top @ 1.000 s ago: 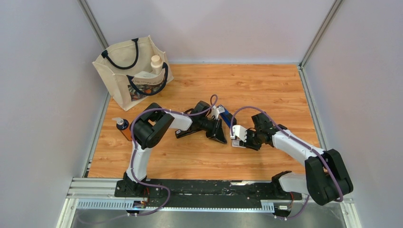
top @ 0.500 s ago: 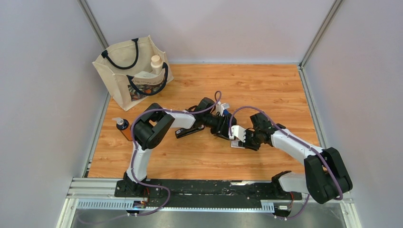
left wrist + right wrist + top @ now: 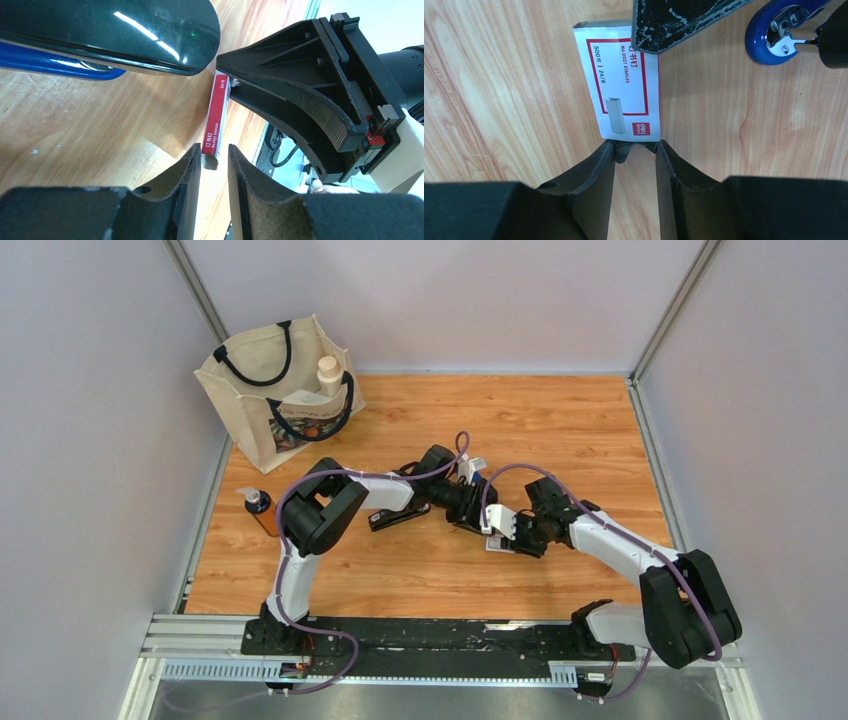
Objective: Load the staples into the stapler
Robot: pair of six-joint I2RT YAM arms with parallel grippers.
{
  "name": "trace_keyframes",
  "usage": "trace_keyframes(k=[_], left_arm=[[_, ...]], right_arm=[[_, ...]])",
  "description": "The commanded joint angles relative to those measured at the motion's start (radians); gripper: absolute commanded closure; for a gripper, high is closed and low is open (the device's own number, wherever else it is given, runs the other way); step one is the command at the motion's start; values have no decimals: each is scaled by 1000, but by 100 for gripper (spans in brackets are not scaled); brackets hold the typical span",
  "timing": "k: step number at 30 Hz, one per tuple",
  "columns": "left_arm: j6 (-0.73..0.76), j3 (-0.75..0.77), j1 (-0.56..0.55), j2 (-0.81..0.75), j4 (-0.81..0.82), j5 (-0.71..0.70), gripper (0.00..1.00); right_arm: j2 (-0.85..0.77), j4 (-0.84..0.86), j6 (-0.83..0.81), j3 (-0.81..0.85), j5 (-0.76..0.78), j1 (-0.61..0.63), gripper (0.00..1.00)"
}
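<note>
The small flat white staple box with red print is at the middle of the wood-grain desk, between the two arms, and fills the centre of the right wrist view. The right claw comes up from the bottom edge there and is clenched on the box's near short end, one fingertip at each corner. A scuffed black finger of the left arm covers the box's far end at the top of that view. In the left wrist view the box shows edge-on as a thin red strip in mid-frame. The left claw at the bottom is released, its fingers parted on either side of the box end, with a sliver of space on the right. The glossy black and blue stapler sits at upper left, just beside the box. A cream canvas tote bag and an amber pump bottle stand at the left of the desk
</note>
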Motion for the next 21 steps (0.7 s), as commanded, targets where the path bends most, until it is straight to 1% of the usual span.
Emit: trace_keyframes(k=[1, 11, 15, 21], left_arm=[[15, 15, -13, 0, 4, 18, 66], [24, 2, -24, 11, -5, 30, 66], [24, -3, -24, 14, -5, 33, 72], [20, -6, -24, 17, -5, 36, 76]], right_arm=[[17, -24, 15, 16, -10, 5, 64], [3, -4, 21, 6, -2, 5, 63], [4, 2, 21, 3, 3, 5, 63], [2, 16, 27, -2, 15, 5, 62]])
